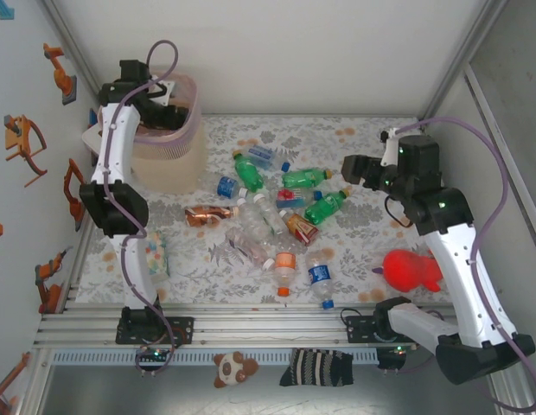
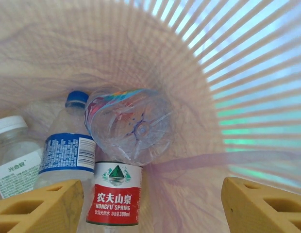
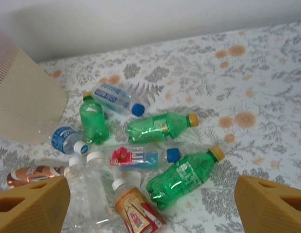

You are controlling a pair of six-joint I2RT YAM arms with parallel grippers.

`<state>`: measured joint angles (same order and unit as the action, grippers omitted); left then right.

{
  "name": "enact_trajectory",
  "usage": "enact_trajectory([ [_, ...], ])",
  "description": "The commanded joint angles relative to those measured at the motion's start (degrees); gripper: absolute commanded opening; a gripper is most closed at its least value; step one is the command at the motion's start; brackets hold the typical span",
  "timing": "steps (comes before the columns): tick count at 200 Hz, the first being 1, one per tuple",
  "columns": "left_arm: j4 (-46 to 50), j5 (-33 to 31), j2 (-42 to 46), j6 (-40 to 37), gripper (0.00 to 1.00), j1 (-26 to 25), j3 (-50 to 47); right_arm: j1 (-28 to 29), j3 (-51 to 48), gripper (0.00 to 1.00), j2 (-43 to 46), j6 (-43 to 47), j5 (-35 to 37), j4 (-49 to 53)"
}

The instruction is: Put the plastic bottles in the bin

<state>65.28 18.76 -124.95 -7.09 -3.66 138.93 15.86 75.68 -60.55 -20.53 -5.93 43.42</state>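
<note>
The pink bin (image 1: 180,157) stands at the back left, and my left gripper (image 1: 167,112) hangs over its mouth. Looking down into the bin's slatted wall (image 2: 247,73), my left gripper (image 2: 150,208) is open with nothing between its fingers. Below it lie a clear bottle with a red label (image 2: 114,194), a blue-labelled bottle (image 2: 68,153) and a white-capped one (image 2: 14,155). Several plastic bottles (image 1: 268,216) lie scattered mid-table. My right gripper (image 1: 350,169) hovers open above them, and nothing lies between its fingers (image 3: 34,206).
A red plush toy (image 1: 412,270) lies at the right near my right arm. A white box with coloured dots (image 1: 156,257) sits beside the left arm's base. A small plush animal (image 1: 226,367) and a striped sock (image 1: 318,367) lie in front of the rail.
</note>
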Motion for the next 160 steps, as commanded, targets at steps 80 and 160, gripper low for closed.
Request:
enact_trajectory([
  [80, -2.14, 4.36, 14.91, 3.1, 0.75, 0.62, -0.4, 2.28, -4.29, 0.74, -4.86, 0.0, -4.09, 11.78],
  [160, -21.53, 8.98, 36.61, 10.33, 0.76, 0.75, -30.03, 14.05, -13.73, 0.74, -7.91, -4.2, -1.5, 14.99],
])
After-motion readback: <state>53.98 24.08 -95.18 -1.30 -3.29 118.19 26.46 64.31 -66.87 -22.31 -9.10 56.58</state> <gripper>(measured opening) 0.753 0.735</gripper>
